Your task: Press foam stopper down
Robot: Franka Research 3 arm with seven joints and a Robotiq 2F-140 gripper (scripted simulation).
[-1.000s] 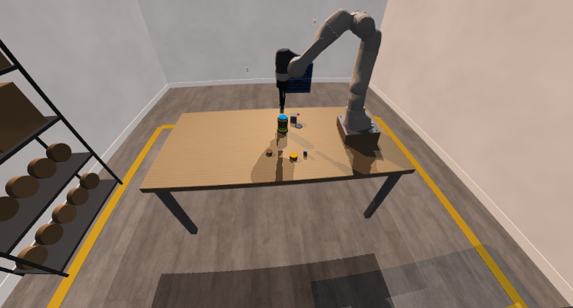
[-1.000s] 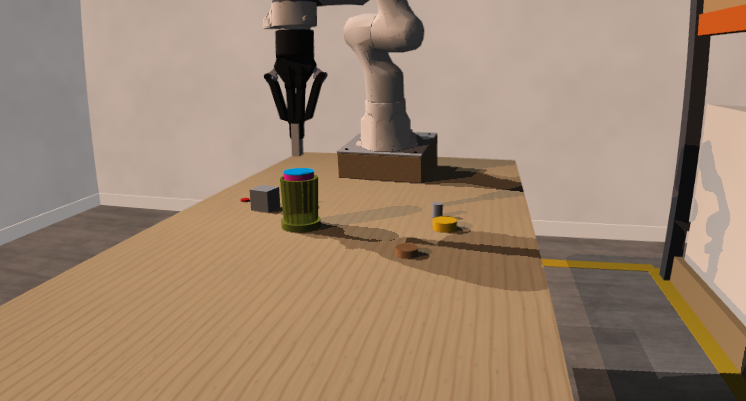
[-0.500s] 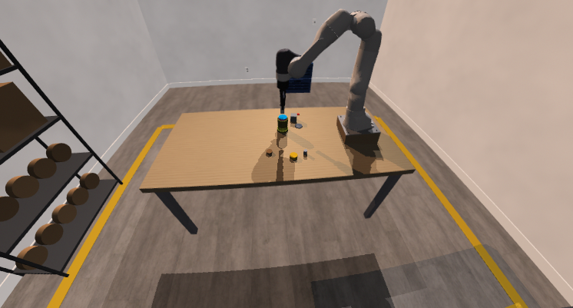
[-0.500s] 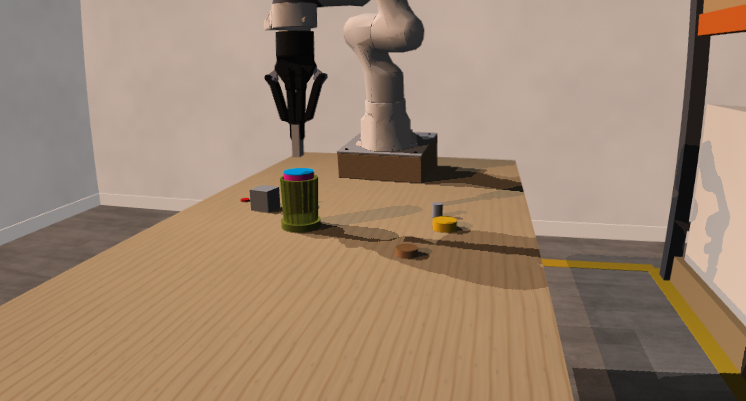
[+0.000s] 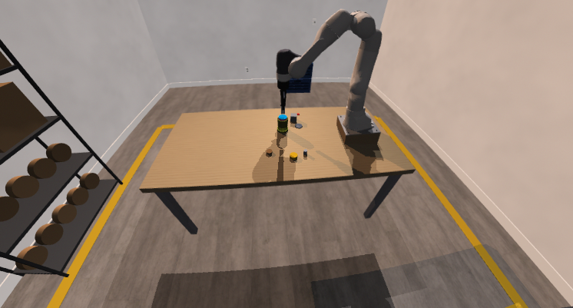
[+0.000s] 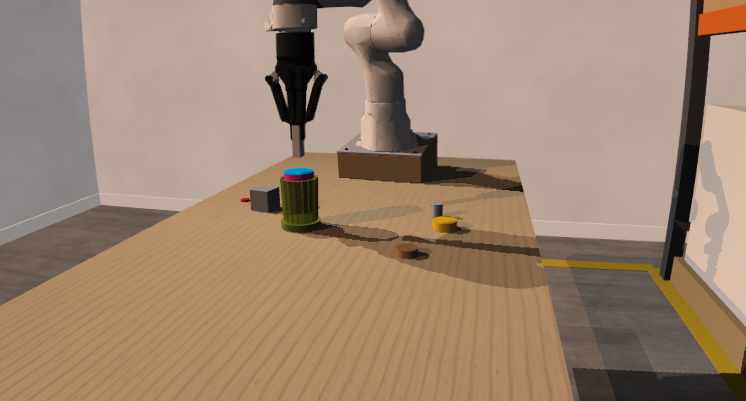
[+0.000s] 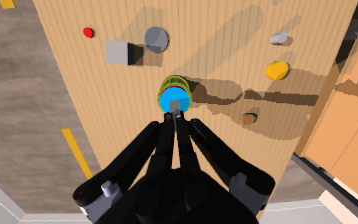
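The olive-green ribbed jar (image 5: 283, 126) (image 6: 299, 205) (image 7: 175, 80) stands upright on the table (image 5: 208, 145) (image 6: 208, 304). A pink band (image 6: 298, 177) shows above its rim, with a round blue layer (image 5: 283, 117) (image 6: 298, 171) (image 7: 170, 95) on top. The pink and blue parts stand proud of the rim; whether the blue layer is part of the stopper, I cannot tell. My gripper (image 5: 283, 111) (image 6: 298, 155) (image 7: 175, 107) is shut and empty, pointing straight down. Its fingertips are over the blue top, with a small gap in the exterior view.
A grey cube (image 5: 293, 117) (image 6: 263, 199) (image 7: 117, 52), a grey disc (image 5: 298, 126) (image 7: 156, 39) and a small red disc (image 6: 244, 199) (image 7: 88, 32) lie near the jar. A yellow disc (image 6: 444, 224) (image 7: 277, 70), grey cylinder (image 6: 437, 209) (image 7: 278, 38) and brown disc (image 6: 406, 250) (image 7: 249, 118) are on its other side.
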